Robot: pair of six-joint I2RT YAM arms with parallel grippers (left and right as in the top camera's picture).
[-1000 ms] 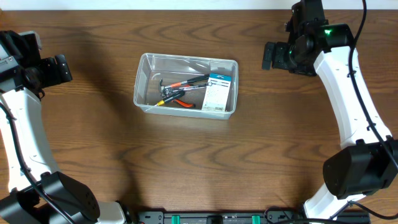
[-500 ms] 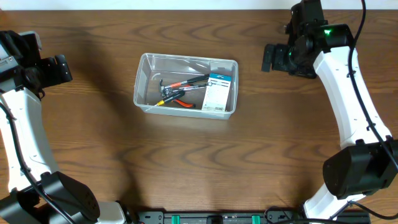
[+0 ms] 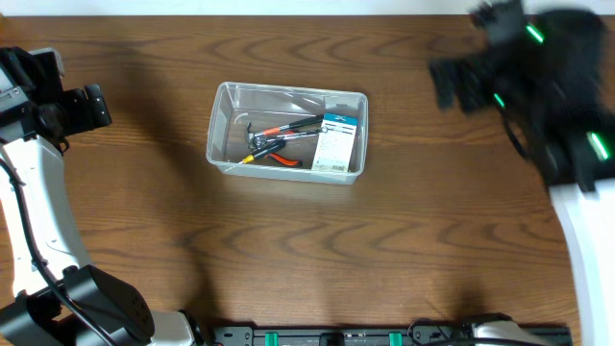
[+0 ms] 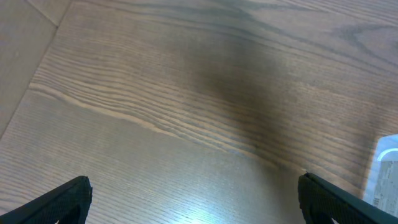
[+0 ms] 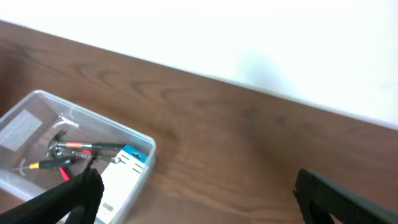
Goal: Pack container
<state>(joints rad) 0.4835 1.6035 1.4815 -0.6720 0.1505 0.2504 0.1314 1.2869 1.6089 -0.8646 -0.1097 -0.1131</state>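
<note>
The clear plastic container stands left of the table's middle. It holds hand tools with red and yellow handles and a flat white-and-blue box. It also shows in the right wrist view at the lower left. My left gripper is open and empty, high at the far left, well apart from the container. Only a corner of the container shows in the left wrist view. My right gripper is open and empty, blurred, at the far right back.
The brown wooden table ends at a pale wall along the back. A pale floor strip shows past the table's left edge. A black rail runs along the front edge.
The right arm has swung fast to the right and toward the camera, now blurred. The left arm and the container's contents have not moved.
</note>
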